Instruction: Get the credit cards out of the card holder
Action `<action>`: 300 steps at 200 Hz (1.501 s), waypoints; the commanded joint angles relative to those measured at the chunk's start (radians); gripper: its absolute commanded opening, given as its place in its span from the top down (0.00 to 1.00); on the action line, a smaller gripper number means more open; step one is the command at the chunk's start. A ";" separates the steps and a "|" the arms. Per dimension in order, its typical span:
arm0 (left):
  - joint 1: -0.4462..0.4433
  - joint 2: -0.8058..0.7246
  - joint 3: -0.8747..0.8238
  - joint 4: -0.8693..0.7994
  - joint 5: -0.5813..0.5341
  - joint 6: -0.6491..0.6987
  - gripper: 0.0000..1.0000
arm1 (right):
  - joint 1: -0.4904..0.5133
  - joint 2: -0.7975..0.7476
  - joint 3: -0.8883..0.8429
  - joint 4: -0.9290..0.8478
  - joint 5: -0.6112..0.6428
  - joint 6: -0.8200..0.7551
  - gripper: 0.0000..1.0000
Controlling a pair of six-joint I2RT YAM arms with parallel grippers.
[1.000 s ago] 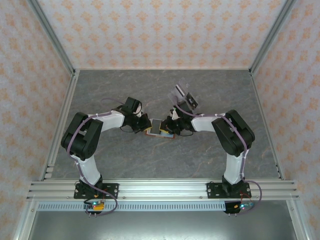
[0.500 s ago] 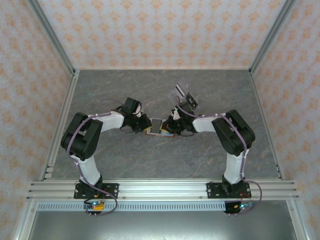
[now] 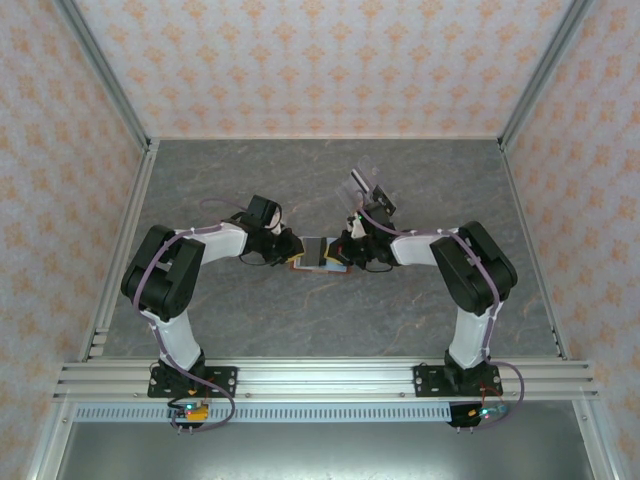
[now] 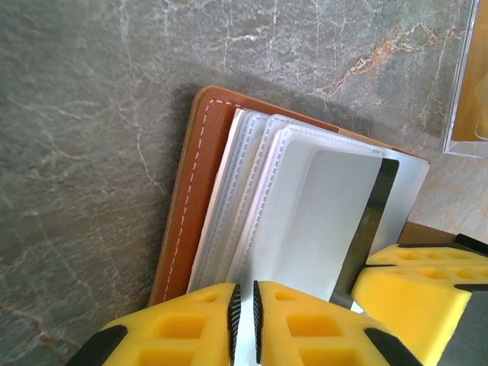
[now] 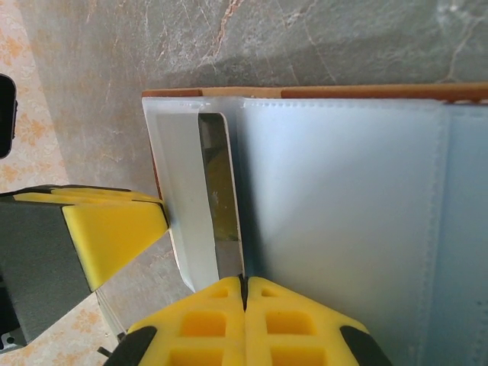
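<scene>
Right gripper [image 5: 244, 284] pads pressing fully together at the edge of the card holder [image 5: 343, 91]'s top clear page, credit card [image 5: 219, 191] sitting inside it. Left gripper [image 4: 244, 293] nearly closed, over the pages. Holder lying open mid-tabletop [image 3: 250, 180], between both grippers.

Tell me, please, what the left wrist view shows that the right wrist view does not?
Left wrist view: the left gripper slightly open at the fanned frosted sleeves, the card holder's stitched brown rim, and a clear plastic case at the upper right. Right wrist view: the right gripper shut at a sleeve's edge, and patterned wallpaper at the left. Both: the open card holder on the marble table, a dark strip inside one sleeve, and the opposite gripper's yellow pad.
</scene>
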 commanded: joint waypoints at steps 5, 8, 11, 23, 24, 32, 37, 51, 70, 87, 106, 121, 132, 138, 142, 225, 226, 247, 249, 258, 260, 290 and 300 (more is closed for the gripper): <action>0.009 -0.013 -0.023 -0.068 -0.022 0.008 0.83 | -0.006 -0.025 -0.004 -0.044 0.022 -0.042 1.00; 0.009 -0.019 -0.021 -0.073 -0.024 0.011 0.83 | -0.005 -0.021 -0.002 -0.044 0.020 -0.043 1.00; 0.010 -0.024 -0.017 -0.079 -0.027 0.014 0.83 | -0.005 -0.019 -0.001 -0.044 0.019 -0.043 1.00; 0.010 -0.050 0.004 -0.110 -0.036 0.036 0.83 | -0.005 -0.013 0.004 -0.046 0.020 -0.042 1.00; 0.010 -0.052 0.007 -0.114 -0.036 0.039 0.83 | -0.005 -0.012 0.004 -0.047 0.020 -0.042 1.00; 0.010 -0.069 0.023 -0.133 -0.036 0.051 0.83 | -0.006 -0.009 0.006 -0.052 0.026 -0.044 1.00; 0.009 -0.081 0.030 -0.139 -0.036 0.056 0.82 | -0.005 -0.009 0.008 -0.057 0.029 -0.048 1.00; 0.006 -0.102 0.042 -0.143 -0.032 0.064 0.82 | -0.006 -0.007 0.014 -0.074 0.036 -0.057 1.00; -0.005 -0.094 0.057 -0.138 -0.024 0.066 0.83 | -0.006 -0.003 0.018 -0.077 0.037 -0.059 1.00; -0.018 -0.060 0.065 -0.116 -0.010 0.055 0.85 | -0.005 0.002 0.022 -0.072 0.036 -0.056 1.00; -0.030 -0.018 0.085 -0.107 -0.007 0.048 0.87 | -0.006 0.004 0.027 -0.071 0.036 -0.050 1.00; -0.033 0.015 0.098 -0.110 -0.015 0.040 0.88 | -0.006 0.005 0.027 -0.065 0.036 -0.043 1.00; -0.033 0.039 0.103 -0.113 -0.020 0.035 0.90 | -0.006 0.008 0.026 -0.060 0.038 -0.034 0.96; -0.033 0.048 0.108 -0.126 -0.027 0.036 0.91 | -0.006 0.011 0.024 -0.053 0.037 -0.029 0.92; -0.033 0.055 0.111 -0.135 -0.031 0.039 0.91 | -0.006 0.011 0.022 -0.046 0.037 -0.026 0.89; -0.029 0.073 0.051 -0.171 -0.084 0.057 0.93 | -0.006 0.054 0.047 -0.012 0.037 0.011 0.72; -0.029 0.074 0.051 -0.172 -0.084 0.057 0.93 | -0.006 0.054 0.047 -0.011 0.037 0.011 0.72; -0.029 0.078 0.047 -0.169 -0.084 0.055 0.93 | -0.005 0.063 0.053 -0.007 0.040 0.016 0.72; -0.028 0.079 0.046 -0.169 -0.084 0.055 0.93 | -0.006 0.065 0.054 -0.007 0.040 0.017 0.72; -0.029 0.079 0.046 -0.169 -0.084 0.055 0.93 | -0.006 0.067 0.057 -0.007 0.042 0.019 0.72; -0.029 0.079 0.046 -0.169 -0.084 0.055 0.93 | -0.005 0.068 0.058 -0.007 0.041 0.019 0.72; -0.029 0.079 0.048 -0.170 -0.083 0.054 0.93 | -0.005 0.074 0.061 -0.002 0.041 0.020 0.76; -0.029 0.078 0.051 -0.172 -0.084 0.054 0.93 | -0.006 0.070 0.061 -0.004 0.046 0.017 0.81</action>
